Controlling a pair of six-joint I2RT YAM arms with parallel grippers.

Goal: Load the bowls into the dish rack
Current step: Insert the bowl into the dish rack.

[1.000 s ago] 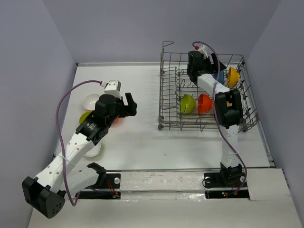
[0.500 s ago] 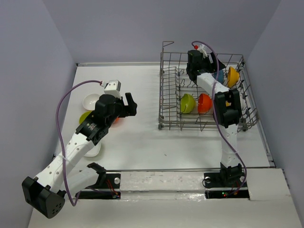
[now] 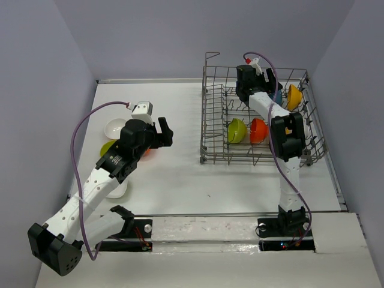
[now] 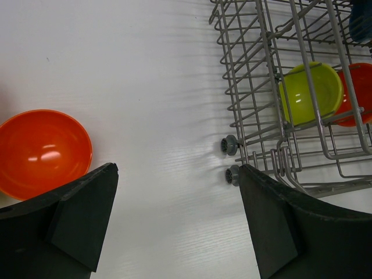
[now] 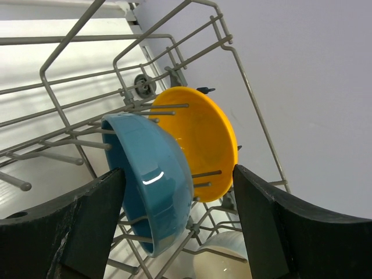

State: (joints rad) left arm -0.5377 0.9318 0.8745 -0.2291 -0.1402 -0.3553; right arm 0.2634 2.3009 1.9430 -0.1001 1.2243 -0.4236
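Note:
The grey wire dish rack [image 3: 210, 120] stands at the right. In it a lime green bowl [image 3: 237, 130], a red-orange bowl [image 3: 258, 130], a blue bowl [image 5: 151, 180] and an orange-yellow bowl [image 5: 200, 139] stand on edge between the tines. A white bowl [image 5: 226, 261] lies lower in the rack. My right gripper [image 5: 177, 174] is open above the rack's far end, its fingers on either side of the blue and orange-yellow bowls. My left gripper [image 4: 179, 168] is open and empty over bare table, between a red-orange bowl [image 4: 43, 151] and the rack [image 4: 256, 128].
At the left of the table [image 3: 180, 180] lie a white bowl [image 3: 113, 127], a lime green bowl [image 3: 108, 147] and another white bowl [image 3: 118, 189], partly under my left arm. The rack's small wheels [image 4: 231, 145] face my left gripper.
My right wrist has shifted slightly over the rack's far end. The left arm and the bowls on the table have not moved.

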